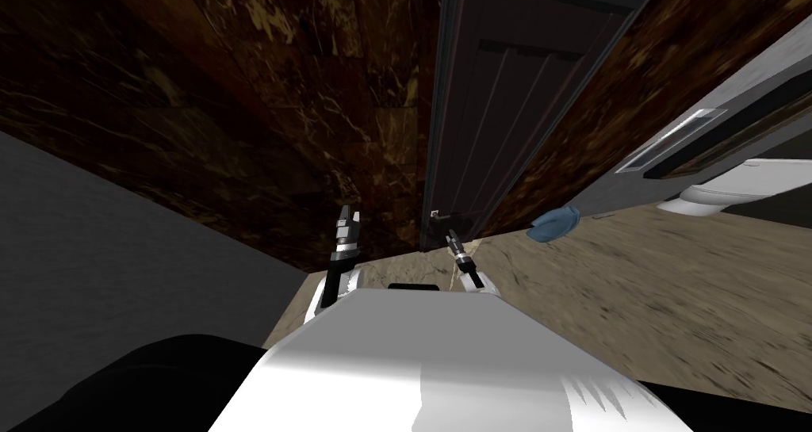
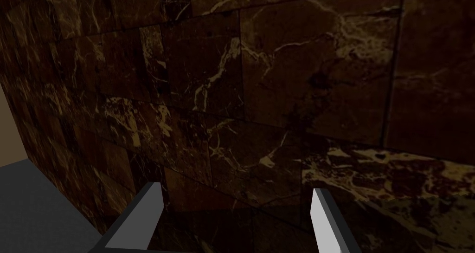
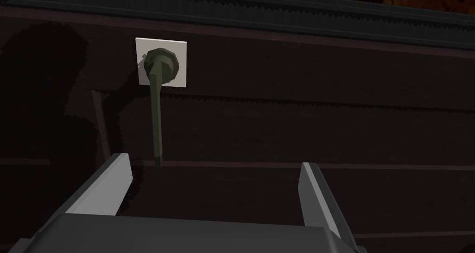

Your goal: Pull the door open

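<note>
1. Wall (image 1: 238, 94): dark brown marble-patterned tiles with pale gold veins and thin straight joints. It lies on both sides of the door.
2. Floor (image 1: 674, 292): one beige, streaked, stone-like surface that runs up to the foot of the door.
3. Door (image 1: 507, 118): one tall rectangular leaf, very dark reddish brown, with vertical grooved panels. It sits in a darker frame, directly ahead of the robot.
4. White fixture (image 1: 737, 185): one smooth, rounded item, well apart from the door on the robot's right.
5. Blue item (image 1: 555, 223): one soft-looking, lumpy shape on the floor near the door's foot, on the robot's right.
6. Grippers: two in total, each with two thin, flat, light grey blades on a dark box, so four blades.
   - Left gripper (image 2: 236, 189): faces the tiles to the left of the door. The jaws are spread apart with nothing between them.
   - Right gripper (image 3: 215, 162): faces the door leaf, close to the handle. The jaws are released and grasp nothing.
7. Plate (image 3: 178, 74): one square, flat, white plate, fixed near the door's left edge.
8. Lever (image 3: 157, 120): one dark olive handle with a round faceted hub on the plate and a slim straight bar. The bar's free end lies ahead of the gap between the right gripper's fingers, nearer the left one, with no grip on it.
</note>
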Available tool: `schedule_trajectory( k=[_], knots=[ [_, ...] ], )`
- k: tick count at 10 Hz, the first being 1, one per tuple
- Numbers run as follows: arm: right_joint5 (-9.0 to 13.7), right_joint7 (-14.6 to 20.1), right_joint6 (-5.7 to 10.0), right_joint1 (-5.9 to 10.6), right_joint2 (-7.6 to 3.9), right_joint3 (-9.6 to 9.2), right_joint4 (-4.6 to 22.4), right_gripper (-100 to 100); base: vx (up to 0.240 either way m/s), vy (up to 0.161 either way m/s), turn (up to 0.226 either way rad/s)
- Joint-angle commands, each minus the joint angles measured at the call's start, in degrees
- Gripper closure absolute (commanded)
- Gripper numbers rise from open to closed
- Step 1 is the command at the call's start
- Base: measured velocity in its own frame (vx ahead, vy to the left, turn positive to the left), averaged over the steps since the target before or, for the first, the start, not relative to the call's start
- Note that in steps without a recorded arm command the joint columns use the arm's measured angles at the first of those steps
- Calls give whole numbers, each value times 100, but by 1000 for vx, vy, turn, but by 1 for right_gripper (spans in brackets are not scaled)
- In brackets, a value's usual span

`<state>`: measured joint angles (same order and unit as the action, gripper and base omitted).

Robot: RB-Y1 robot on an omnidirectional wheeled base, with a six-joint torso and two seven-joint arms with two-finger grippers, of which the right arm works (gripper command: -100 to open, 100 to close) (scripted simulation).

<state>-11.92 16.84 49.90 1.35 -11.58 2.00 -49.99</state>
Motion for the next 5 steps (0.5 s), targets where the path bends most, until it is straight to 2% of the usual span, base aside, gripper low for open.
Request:
schedule_trajectory(
  k=[1, 2, 5],
  knots=[
    [-30, 111, 78, 125, -58, 17, 286, -100, 91, -43, 49],
    [-30, 111, 78, 125, -58, 17, 351, -100, 57, -34, 22],
    [-78, 259, 229, 338, -137, 47, 948, -100, 69, -28, 34]
  ],
)
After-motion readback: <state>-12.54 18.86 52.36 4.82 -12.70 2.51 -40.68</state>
